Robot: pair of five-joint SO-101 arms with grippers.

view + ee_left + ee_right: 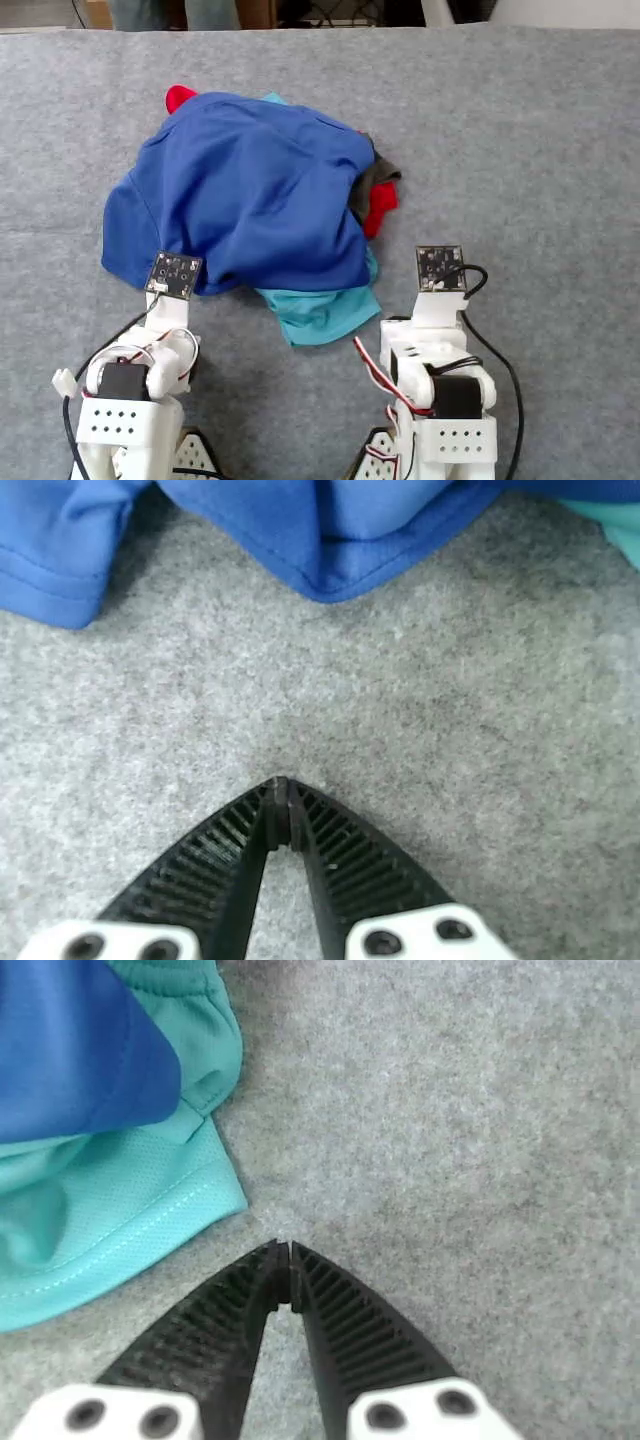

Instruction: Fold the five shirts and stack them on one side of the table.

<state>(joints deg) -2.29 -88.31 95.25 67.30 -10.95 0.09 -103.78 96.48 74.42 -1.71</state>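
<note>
A heap of shirts lies mid-table in the high view: a large blue shirt (250, 190) on top, a teal shirt (322, 308) sticking out at its near edge, a red one (380, 208) and a dark grey one (372, 178) peeking out at the right. My left gripper (283, 805) is shut and empty over bare felt, just short of the blue hem (330, 575). My right gripper (284, 1272) is also shut and empty, beside the teal shirt's hem (130, 1230). Both arms sit at the near table edge, the left arm (172, 278) by the blue shirt, the right arm (440, 270) right of the teal shirt.
Grey felt (540, 150) covers the whole table, with open room to the right and far side of the heap. A red bit (178, 97) shows at the heap's far left.
</note>
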